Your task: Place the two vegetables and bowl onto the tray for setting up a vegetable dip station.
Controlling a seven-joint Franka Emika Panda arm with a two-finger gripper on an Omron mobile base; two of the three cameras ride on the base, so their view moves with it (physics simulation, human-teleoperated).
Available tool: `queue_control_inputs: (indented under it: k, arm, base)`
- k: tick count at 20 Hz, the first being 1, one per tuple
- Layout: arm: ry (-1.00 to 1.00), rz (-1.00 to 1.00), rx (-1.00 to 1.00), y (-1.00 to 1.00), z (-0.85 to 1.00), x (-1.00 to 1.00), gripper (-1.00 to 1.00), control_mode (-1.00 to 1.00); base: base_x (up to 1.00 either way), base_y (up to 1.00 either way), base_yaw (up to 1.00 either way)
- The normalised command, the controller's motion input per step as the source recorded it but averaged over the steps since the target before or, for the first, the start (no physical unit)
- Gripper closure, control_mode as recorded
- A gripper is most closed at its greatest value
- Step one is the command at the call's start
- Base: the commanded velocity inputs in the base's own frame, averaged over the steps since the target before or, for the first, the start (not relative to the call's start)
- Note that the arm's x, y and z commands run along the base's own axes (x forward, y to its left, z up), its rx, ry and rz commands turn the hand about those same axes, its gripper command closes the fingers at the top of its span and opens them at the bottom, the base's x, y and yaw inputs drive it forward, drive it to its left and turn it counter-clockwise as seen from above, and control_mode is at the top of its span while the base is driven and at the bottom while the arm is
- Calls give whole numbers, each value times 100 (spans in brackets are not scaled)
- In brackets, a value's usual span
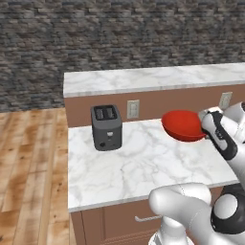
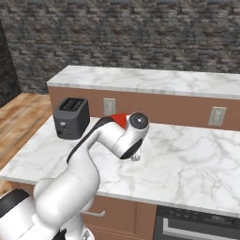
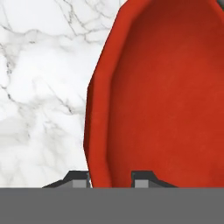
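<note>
You have the bowl [image 1: 183, 125] pinched by its rim: in the hand view one finger [image 3: 78, 180] sits outside the red wall and the other inside it, so the gripper [image 3: 111, 180] is nearly closed, clamped on that thin edge. A rim pinch looks like the sensible choice here, since the bowl seems far too wide to span across.

From the left base view the bowl hangs at the right side of the counter [image 1: 139, 162], raised clear of the marble, just in front of the backsplash with its outlets [image 1: 133, 108]. The toaster [image 1: 106, 127] stands well apart to the left. From the right base view, just a red sliver of the bowl peeks out behind the arm's wrist.

The bowl is about level: its open face turns up, with the held edge on the right. In the hand view it reads as a long oval stretching away from the fingers, and you are looking down into its open inside. You will likely need to keep it level while setting it down.
</note>
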Motion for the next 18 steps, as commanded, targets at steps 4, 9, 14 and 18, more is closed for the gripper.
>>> queue_control_inputs:
  k: [4,9,14,18]
  arm:
    - [-1,0,-1,0,10,-41,100,-100]
    - [0,0,0,0,0,0,100,100]
    - [0,0,0,0,0,0,100,100]
    - [0,0,0,0,0,0,100,100]
  base:
    - [0,0,0]
    - [-32,-30,-2]
    - [-41,-77,0]
    - [-35,-100,0]
